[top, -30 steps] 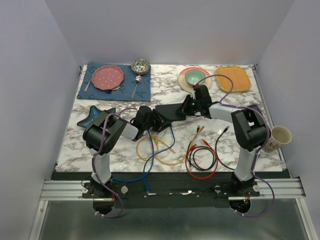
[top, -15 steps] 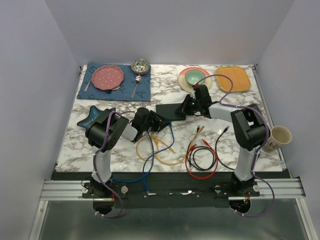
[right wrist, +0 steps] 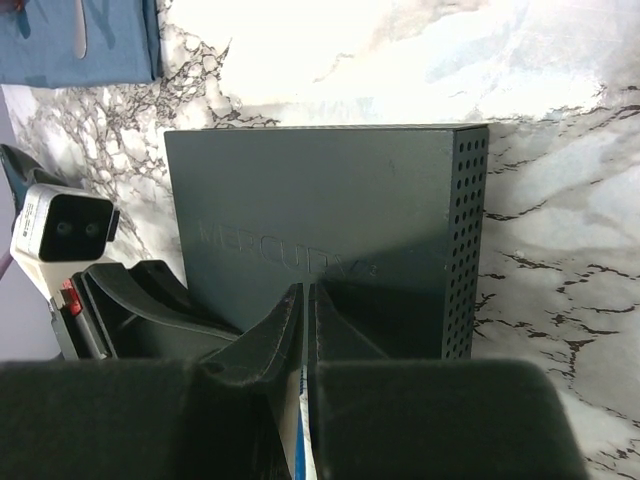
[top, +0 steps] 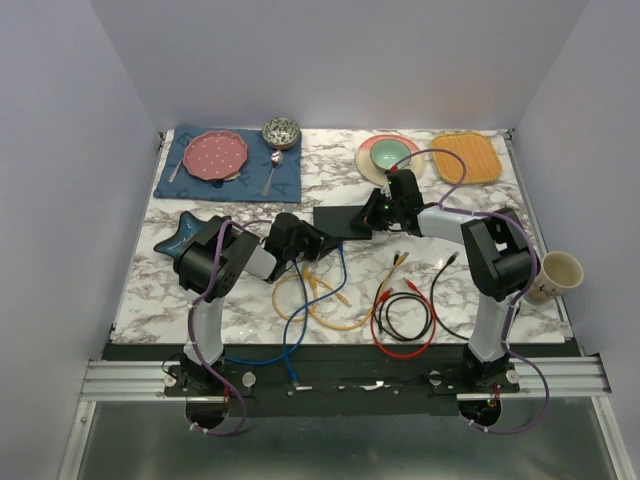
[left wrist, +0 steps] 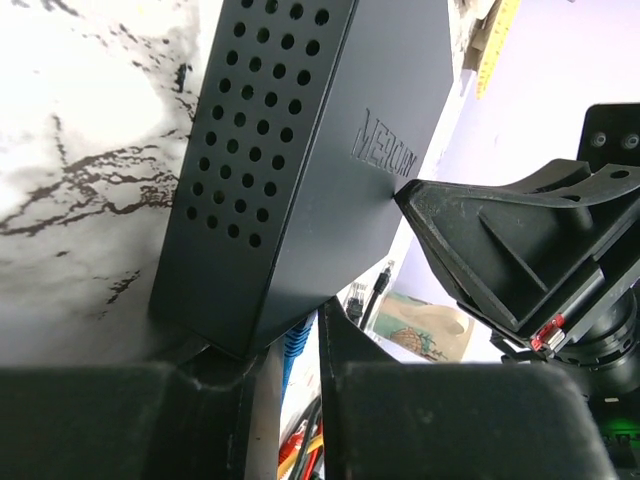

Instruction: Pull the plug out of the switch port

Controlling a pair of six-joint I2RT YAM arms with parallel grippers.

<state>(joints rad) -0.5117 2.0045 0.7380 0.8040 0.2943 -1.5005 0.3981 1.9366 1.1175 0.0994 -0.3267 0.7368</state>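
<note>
Table centre: switch [top: 345,221] lies flat. At its 7 o'clock corner, left gripper [top: 313,243], fingers narrowed about blue plug [left wrist: 297,340]; pinching or not, cannot tell. At its 3 o'clock edge, right gripper [top: 380,211] clenched, tips on the top face. Cable loops [top: 330,300] crowd 6 o'clock.

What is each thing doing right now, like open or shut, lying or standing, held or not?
switch, lying flat.
left gripper, jaws a little apart.
blue plug, at the switch's edge, between the left gripper's jaws.
right gripper, shut, tips against the switch's top.
paper cup, standing upright.
</note>
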